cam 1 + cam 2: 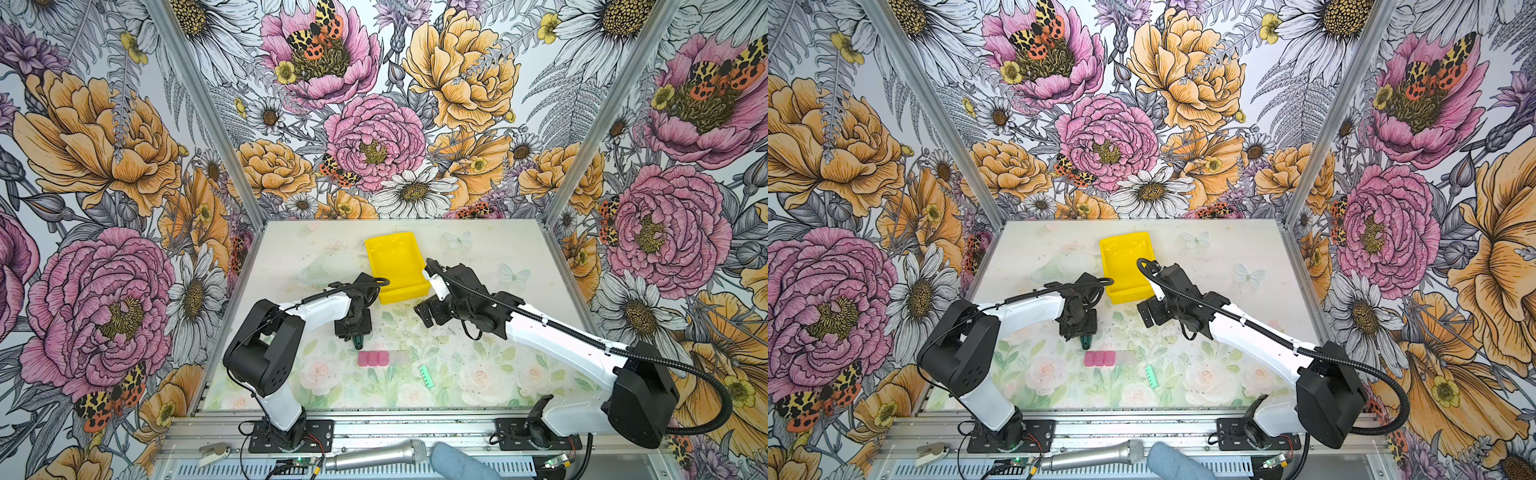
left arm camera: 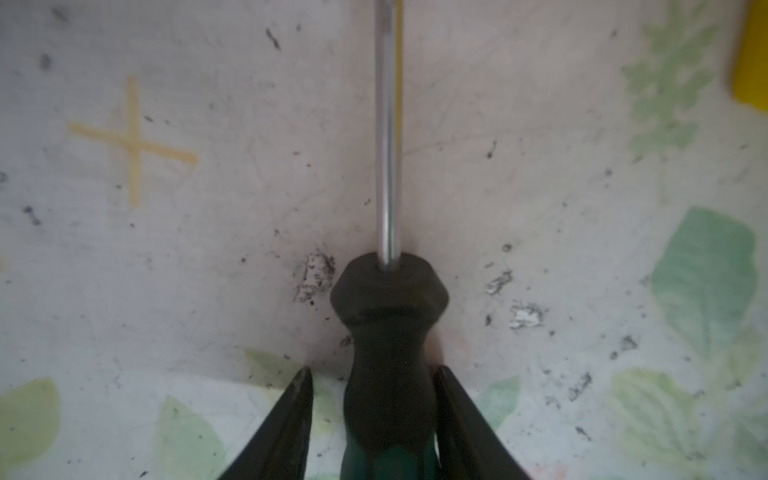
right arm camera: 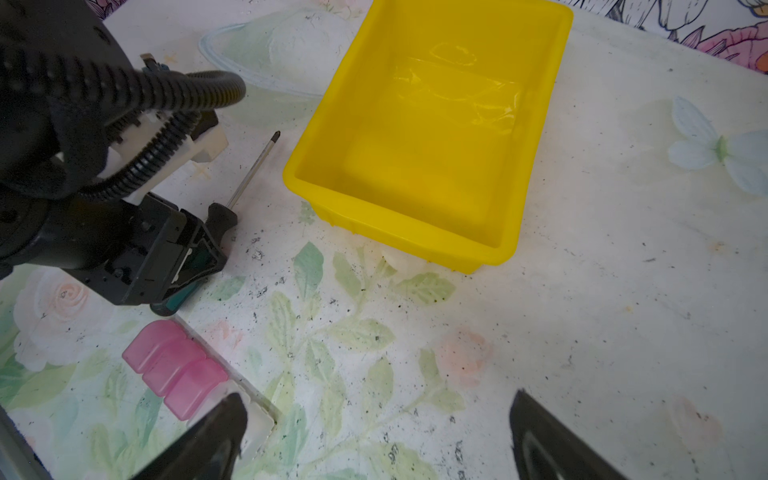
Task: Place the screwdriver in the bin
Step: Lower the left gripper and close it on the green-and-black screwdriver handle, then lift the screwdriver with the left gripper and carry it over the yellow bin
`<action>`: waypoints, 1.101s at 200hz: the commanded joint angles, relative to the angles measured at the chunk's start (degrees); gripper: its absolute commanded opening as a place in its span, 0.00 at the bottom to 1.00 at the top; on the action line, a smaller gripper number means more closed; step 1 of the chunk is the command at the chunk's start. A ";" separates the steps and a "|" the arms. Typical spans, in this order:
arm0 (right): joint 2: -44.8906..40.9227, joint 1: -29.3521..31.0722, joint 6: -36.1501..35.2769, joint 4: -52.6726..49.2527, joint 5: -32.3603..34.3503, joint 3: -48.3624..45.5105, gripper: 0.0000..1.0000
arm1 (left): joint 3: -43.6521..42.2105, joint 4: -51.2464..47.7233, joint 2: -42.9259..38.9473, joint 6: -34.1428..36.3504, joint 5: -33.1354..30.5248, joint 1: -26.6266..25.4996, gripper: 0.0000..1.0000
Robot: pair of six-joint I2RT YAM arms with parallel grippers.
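On the counter (image 1: pixel 478 257): one bright yellow rectangular plastic bin (image 1: pixel 395 262), one small screwdriver with a dark green and black handle (image 2: pixel 388 316), one pink-and-clear segmented plastic box (image 1: pixel 382 358) with three pink sections, and one mint-green ridged strip (image 1: pixel 427 376). There are two black claws: the left claw (image 2: pixel 374 372) and the right claw (image 3: pixel 378 397). In front lies one silver microphone (image 1: pixel 374 455).

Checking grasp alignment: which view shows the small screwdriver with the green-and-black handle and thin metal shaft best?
Right wrist: screwdriver shows tip to butt, mid-handle hidden by the left gripper. Left wrist: close, blurry, tip cropped. Both top views: only the green handle end pokes out.
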 commanded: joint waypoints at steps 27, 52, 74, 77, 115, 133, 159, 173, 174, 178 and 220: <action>-1.37 0.23 0.36 0.71 0.26 0.17 0.99 | 0.20 0.63 0.38 -1.23 -3.14 -0.47 0.35; -1.57 0.14 0.27 0.72 0.99 0.31 1.00 | 0.02 0.59 -0.11 -0.97 -3.49 -0.46 0.26; -1.63 0.16 0.39 0.67 1.05 0.49 1.00 | -0.39 0.67 -0.49 -0.89 -3.69 -0.37 0.21; -1.64 0.14 0.32 0.63 1.05 0.49 1.00 | -0.39 0.67 -0.57 -0.88 -3.69 -0.37 0.20; -2.37 0.14 1.76 0.75 1.18 0.64 0.99 | -0.42 0.66 -1.50 -0.58 -3.93 0.09 0.09; -2.40 0.14 2.78 0.84 0.39 0.75 1.00 | -0.78 0.59 -2.28 -0.20 -3.95 0.39 0.07; -2.52 0.16 3.13 0.85 0.44 0.99 1.00 | -1.87 0.50 -4.46 0.29 -3.88 1.41 0.06; -2.62 0.14 2.75 0.68 0.03 1.43 1.00 | -2.24 0.56 -5.62 0.35 -3.71 2.16 0.04; -2.66 0.14 2.76 0.68 0.01 1.44 1.00 | -2.22 0.57 -5.70 0.35 -3.61 2.29 0.04; -2.69 0.21 2.69 0.67 -0.02 1.68 1.00 | -2.28 0.50 -6.12 0.48 -3.52 2.48 0.03; -2.67 0.15 3.11 0.84 0.02 2.98 1.00 | -2.55 0.32 -10.04 1.27 -2.54 5.08 0.00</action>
